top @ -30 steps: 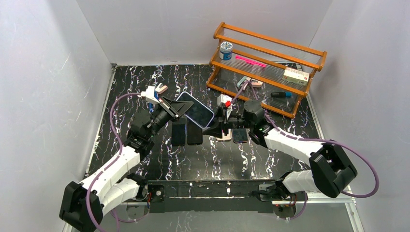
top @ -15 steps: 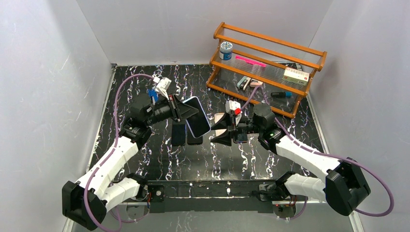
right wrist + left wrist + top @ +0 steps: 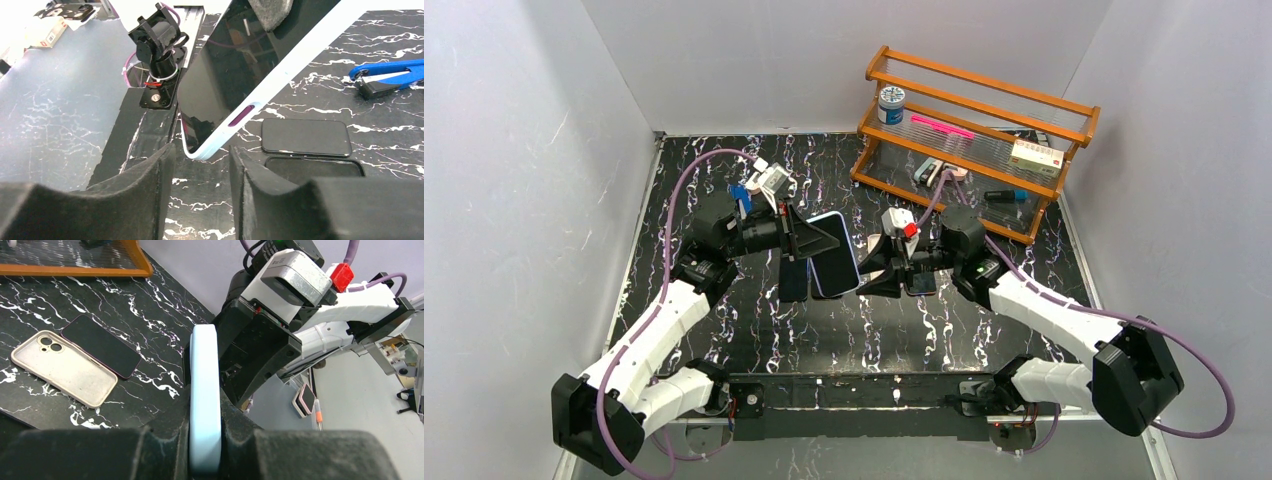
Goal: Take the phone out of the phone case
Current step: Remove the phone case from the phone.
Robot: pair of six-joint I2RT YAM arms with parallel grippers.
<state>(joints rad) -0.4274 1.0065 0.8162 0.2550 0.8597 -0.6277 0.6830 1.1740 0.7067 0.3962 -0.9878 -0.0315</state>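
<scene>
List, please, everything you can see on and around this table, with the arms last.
table: one, black with white veining, under everything.
cased phone: one, dark screen in a light-blue case, held above the table's middle.
dark phones or cases: three, black, flat on the table; two under the cased phone, one to its right.
beige case: one, beige, flat beside the right-hand dark one.
wooden rack: one, orange-brown, far right corner.
jar: one, white and blue, rack's left end.
pink strip: one, pink, on the rack's clear shelf.
box: one, white, rack's right end.
left gripper: one, black, shut on the cased phone.
right gripper: one, black, open around the cased phone's corner.
</scene>
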